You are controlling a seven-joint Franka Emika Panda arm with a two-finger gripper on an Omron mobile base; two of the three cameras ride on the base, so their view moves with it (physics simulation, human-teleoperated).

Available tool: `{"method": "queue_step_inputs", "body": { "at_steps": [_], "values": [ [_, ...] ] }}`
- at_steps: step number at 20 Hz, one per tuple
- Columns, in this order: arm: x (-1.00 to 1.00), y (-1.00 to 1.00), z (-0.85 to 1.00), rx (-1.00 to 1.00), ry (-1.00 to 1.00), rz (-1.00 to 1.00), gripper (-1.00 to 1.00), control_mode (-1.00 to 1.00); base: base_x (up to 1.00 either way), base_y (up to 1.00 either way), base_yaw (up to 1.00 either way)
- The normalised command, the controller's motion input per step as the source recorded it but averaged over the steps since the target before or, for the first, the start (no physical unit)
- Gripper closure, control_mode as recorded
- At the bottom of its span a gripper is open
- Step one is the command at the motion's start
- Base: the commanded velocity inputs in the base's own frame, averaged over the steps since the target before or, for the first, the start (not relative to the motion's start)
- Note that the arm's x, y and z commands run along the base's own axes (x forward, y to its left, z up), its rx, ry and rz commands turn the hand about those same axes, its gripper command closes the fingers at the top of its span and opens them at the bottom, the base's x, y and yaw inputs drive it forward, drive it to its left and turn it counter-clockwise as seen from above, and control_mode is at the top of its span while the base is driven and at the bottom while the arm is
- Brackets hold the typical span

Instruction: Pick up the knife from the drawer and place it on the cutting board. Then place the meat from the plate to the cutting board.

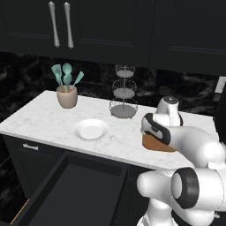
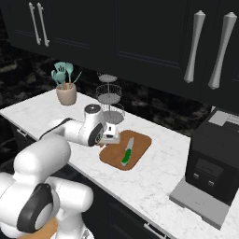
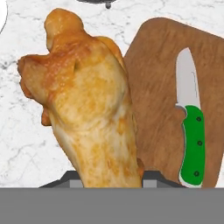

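1. Two fingers of the pincer point(image 2: 101, 141) are clamping the meat point(image 3: 89, 109), hanging at the cutting board's point(image 2: 140, 140) left edge.
2. Second step is underway: the knife point(image 2: 127, 152) is lying on the board, the plate point(image 1: 91, 129) sitting bare.
3. Next, it needs shifting right over bare wood, lowering, then releasing.

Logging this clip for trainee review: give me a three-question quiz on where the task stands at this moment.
1. True or false: the knife already lies on the cutting board.
2. What does the end effector hold? A) spatula B) the meat C) nothing
3. Fill in: the plate is now ____, and the drawer stands ____.

Key: 1 true. 2 B. 3 empty; open.
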Motion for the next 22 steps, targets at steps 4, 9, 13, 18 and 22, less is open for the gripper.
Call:
{"method": "queue_step_inputs", "body": {
  "at_steps": [4,9,13,18,22],
  "values": [
    [0.0,-0.31,-0.12,0.0,0.08,-0.01,1.0,-1.0,0.0,0.0,0.0],
    [0.0,-0.11,-0.28,0.0,0.07,-0.03,1.0,-1.0,0.0,0.0,0.0],
    [0.0,-0.17,-0.36,0.0,0.0,-0.04,1.0,-1.0,0.0,0.0,0.0],
    [0.0,-0.2,-0.41,0.0,0.0,-0.02,1.0,-1.0,0.0,0.0,0.0],
    [0.02,-0.04,-0.4,0.0,0.0,0.0,1.0,-1.0,0.0,0.0,0.0]
  ]
}}
